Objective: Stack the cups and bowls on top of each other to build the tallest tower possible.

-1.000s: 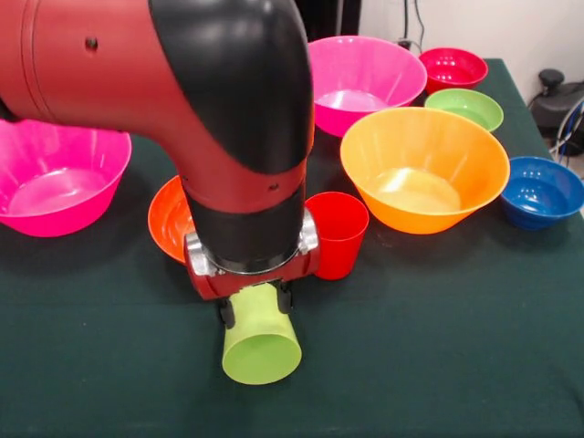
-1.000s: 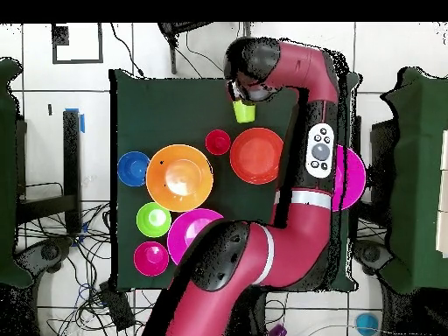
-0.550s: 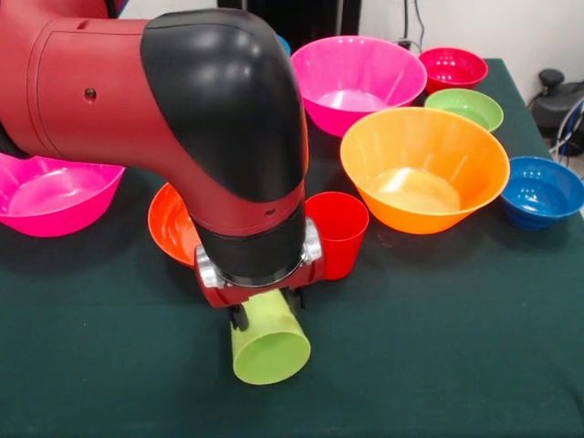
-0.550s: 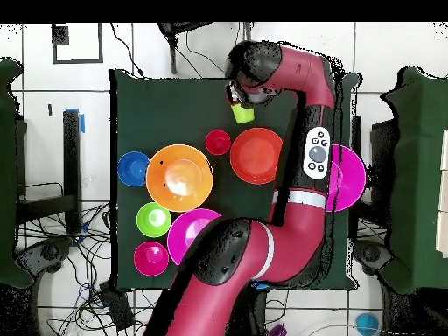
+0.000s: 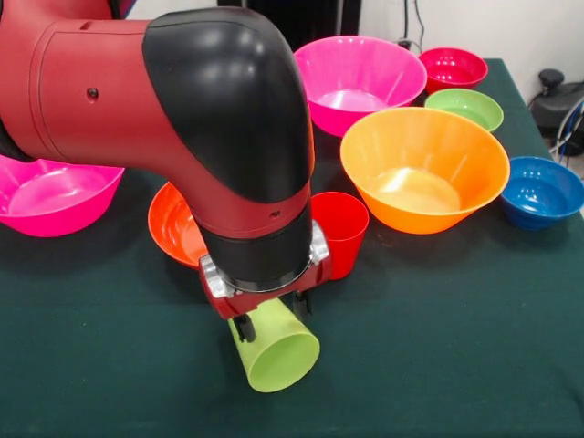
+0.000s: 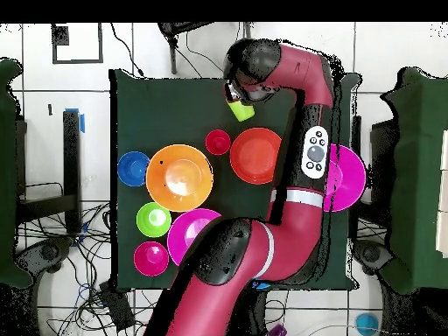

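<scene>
Change: since a second ago the tool (image 5: 271, 319) has shifted slightly toward the camera in the front view, nudging the lime green cup (image 5: 278, 349) with it, and the cup's open mouth now tips further over.
Tool: open around the lime green cup, one black finger (image 5: 243, 327) on each side of its narrow end; the wrist hides the fingers from above.
Lime green cup: tilted, mouth facing the camera in the front view, at the green bench (image 5: 456, 347) near its front edge.
Red cup (image 5: 339, 233): upright on the bench, just behind the tool, beside the big orange bowl (image 5: 424, 168).
Red-orange bowl (image 5: 173, 224): partly hidden behind the arm.
Pink bowls: one (image 5: 354, 80) behind the orange bowl, one (image 5: 57, 193) at the bench's side edge.
Small bowls: magenta-red (image 5: 453, 67), green (image 5: 464, 108) and dark blue (image 5: 542, 191) sit apart near the orange bowl.
</scene>
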Robot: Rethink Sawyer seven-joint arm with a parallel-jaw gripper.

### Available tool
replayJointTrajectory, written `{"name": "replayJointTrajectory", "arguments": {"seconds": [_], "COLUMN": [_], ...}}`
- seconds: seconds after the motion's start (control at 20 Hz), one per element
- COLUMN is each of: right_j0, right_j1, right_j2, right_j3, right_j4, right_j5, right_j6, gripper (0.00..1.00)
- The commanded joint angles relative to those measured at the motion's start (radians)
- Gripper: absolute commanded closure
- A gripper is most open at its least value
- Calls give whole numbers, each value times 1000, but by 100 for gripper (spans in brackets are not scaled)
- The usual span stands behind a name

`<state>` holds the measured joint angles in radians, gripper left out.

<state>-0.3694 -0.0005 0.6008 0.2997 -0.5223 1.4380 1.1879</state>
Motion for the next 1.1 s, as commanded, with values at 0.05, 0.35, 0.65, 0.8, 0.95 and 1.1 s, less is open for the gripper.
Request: {"name": "replayJointTrajectory", "arguments": {"seconds": [0.05, 0.35, 0.65, 0.8, 0.95, 1.1], "right_j0": [8, 7, 12, 7, -7, -11], "right_j1": [-20, -43, -71, -72, -71, -65], "right_j2": [93, 95, 77, 88, 97, 121], "right_j3": [-22, -14, 3, 24, 51, 54], "right_j4": [-127, -149, -153, -125, -87, -69], "right_j5": [51, 78, 97, 79, 61, 70], "right_j6": [-354, -345, -318, -322, -337, -353], "gripper": [0, 0, 0, 0, 0, 0]}}
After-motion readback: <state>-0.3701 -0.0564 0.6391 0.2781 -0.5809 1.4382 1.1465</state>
